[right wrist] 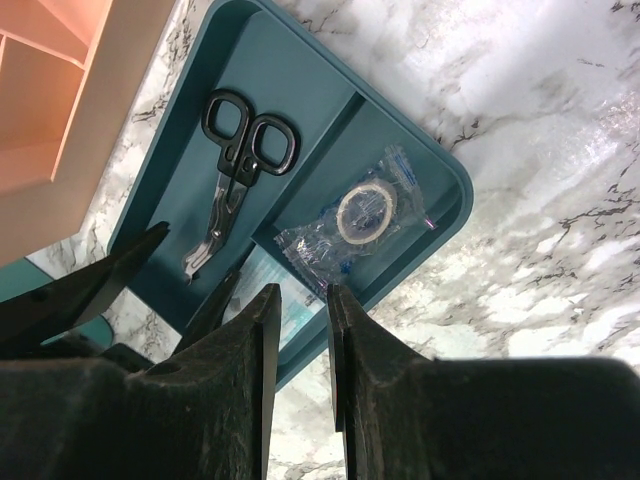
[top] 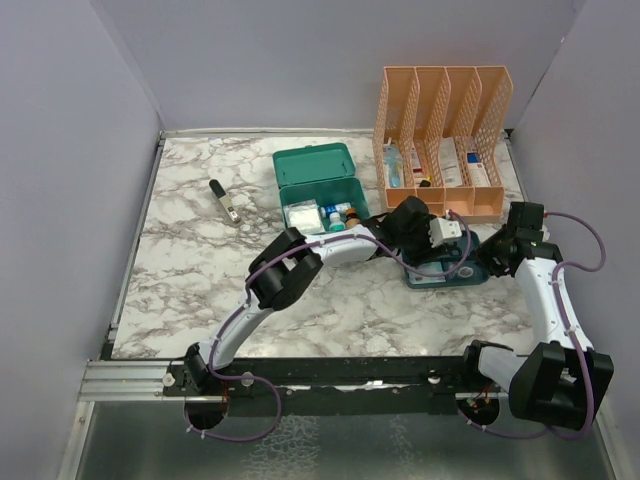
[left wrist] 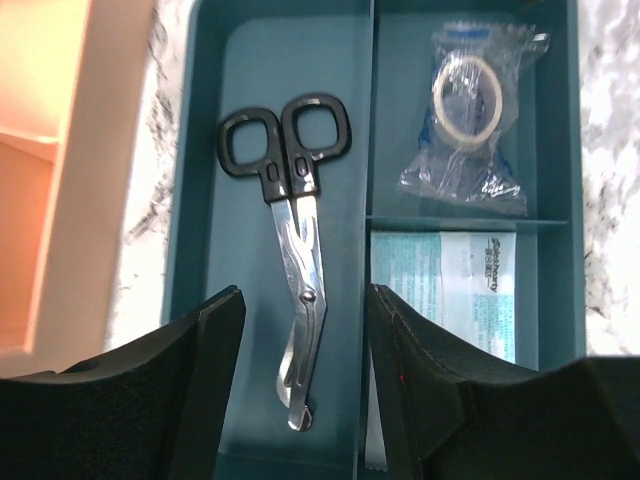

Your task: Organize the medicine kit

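Marble-patterned tabletop (top: 200,270) carries a tall orange mesh file organizer (top: 445,120) back right, the open teal-green plastic medicine kit (top: 322,190) just left of it. Arms mostly hide the flat dark-blue compartment tray (left wrist: 250,80) from above; wrist views show black-handled steel scissors (left wrist: 293,250) lying below the released left gripper (left wrist: 305,300), a bagged tape roll (left wrist: 468,110) beyond the narrowly parted, empty right gripper (right wrist: 303,290).

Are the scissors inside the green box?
No, the scissors lie in the blue tray, apart from the green medicine kit.
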Controlling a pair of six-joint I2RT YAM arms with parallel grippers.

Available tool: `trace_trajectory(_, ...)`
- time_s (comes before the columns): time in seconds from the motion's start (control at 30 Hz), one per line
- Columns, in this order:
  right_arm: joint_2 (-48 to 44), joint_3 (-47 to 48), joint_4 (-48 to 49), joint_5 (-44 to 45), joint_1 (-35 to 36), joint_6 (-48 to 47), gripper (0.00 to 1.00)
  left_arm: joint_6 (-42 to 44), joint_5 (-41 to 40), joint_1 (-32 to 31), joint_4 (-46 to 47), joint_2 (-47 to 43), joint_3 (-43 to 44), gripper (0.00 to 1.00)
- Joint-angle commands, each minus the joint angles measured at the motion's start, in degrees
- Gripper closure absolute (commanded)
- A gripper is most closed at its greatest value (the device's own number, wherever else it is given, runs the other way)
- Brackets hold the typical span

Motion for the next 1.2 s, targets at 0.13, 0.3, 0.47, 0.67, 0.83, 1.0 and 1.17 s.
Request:
trace_trajectory(0.13,-0.4,0.1,0.4,-0.4,-0.5,-0.8,0.75,0.8,2.2,-0.3,-1.3,2.7,1.8,0.46)
trace_trajectory(0.3,-0.3,0.0,0.4,-0.3,-0.5,-0.7,0.75,0.5,1.5,-0.2,-1.4,3.6,2.2,0.61)
trace_trajectory(0.47,-0.5,0.1,0.3,0.0,-0.5,-0.7,0.74,0.5,0.7,-0.2,-1.3,3.3,2.2,0.80)
trace_trajectory(0.67,-0.8,1.1,-0.3,0.4,-0.5,-0.8,0.75,-0.4,1.7,-0.1,-1.6,0.4,0.2,1.00)
trace_trajectory(0.83,-1.4,4.3,-0.9,0.5,-0.5,-0.8,0.75,-3.2,3.5,-0.5,-1.3,-4.2,-3.2,1.00)
trace_trajectory(1.0,-2.2,8.5,-1.4,0.3,-0.5,-0.9,0.75,-3.9,4.1,-1.6,-1.0,-10.0,-7.3,1.00)
trace_trajectory(1.17,-2.7,13.8,-3.2,0.4,-0.5,-1.3,0.75,-4.9,5.9,-1.8,-1.0,-16.2,-10.8,1.00)
